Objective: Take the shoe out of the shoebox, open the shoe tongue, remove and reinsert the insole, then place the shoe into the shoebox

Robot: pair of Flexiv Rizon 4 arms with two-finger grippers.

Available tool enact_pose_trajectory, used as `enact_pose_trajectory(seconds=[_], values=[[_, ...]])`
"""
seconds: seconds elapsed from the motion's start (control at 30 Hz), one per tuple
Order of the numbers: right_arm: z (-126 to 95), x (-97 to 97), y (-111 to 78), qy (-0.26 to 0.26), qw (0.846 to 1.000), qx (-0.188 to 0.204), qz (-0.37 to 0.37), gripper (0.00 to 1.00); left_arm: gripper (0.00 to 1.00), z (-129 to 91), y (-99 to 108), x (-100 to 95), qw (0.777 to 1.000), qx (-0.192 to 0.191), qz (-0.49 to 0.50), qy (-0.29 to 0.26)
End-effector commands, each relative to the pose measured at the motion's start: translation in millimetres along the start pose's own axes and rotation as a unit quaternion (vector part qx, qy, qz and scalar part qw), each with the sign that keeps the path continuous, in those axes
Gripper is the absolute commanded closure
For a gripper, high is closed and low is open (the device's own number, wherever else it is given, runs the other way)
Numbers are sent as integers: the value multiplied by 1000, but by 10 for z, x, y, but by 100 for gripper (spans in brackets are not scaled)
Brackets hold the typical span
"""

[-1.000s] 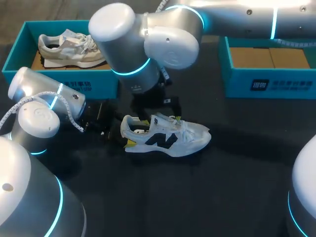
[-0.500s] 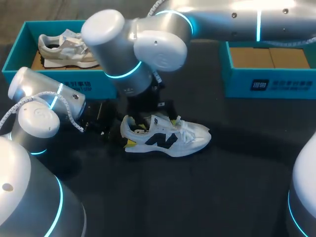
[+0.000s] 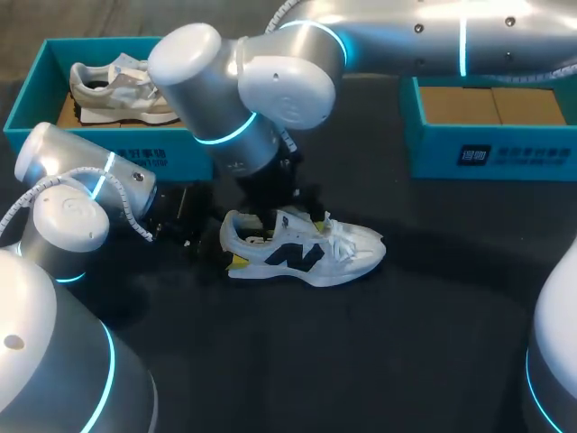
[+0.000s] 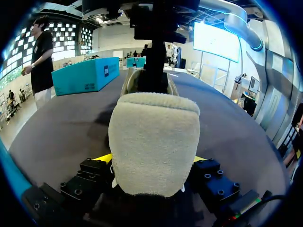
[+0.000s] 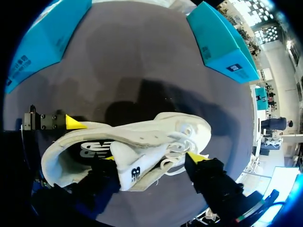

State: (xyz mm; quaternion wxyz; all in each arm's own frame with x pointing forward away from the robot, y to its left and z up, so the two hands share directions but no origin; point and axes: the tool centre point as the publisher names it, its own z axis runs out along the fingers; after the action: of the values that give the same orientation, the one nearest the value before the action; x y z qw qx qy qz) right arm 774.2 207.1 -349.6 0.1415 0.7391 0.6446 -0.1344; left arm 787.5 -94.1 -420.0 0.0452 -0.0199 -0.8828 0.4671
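Right arm dropped closer over shoe; right gripper spread apart, straddling tongue. Left gripper clamped on shoe's heel.

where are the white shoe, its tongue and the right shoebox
white shoe (image 3: 363, 247), head view, on its toe
shoe tongue (image 5: 133, 166), right wrist view, on its middle
right shoebox (image 3: 523, 155), head view, on its front wall

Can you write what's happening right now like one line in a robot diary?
white shoe: on table | left gripper: fingers shut on its heel | right gripper: at tongue
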Motion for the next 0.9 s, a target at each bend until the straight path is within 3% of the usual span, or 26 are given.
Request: enact_pose_trajectory(seconds=[0.03,0.2,0.37,0.57,0.9], values=[[-34,-47,-60,-5,942,-5,335,67,100,48,46,-5,1000,-2,0,0],[-63,-87,-72,-11,941,-3,338,67,100,48,46,-5,1000,-2,0,0],[-86,-107,-78,-15,940,3,341,91,100,48,46,-5,1000,-2,0,0],[-114,-146,-66,-15,939,8,343,100,100,48,46,-5,1000,-2,0,0],[-180,-348,-35,17,942,17,334,100,100,48,46,-5,1000,-2,0,0]])
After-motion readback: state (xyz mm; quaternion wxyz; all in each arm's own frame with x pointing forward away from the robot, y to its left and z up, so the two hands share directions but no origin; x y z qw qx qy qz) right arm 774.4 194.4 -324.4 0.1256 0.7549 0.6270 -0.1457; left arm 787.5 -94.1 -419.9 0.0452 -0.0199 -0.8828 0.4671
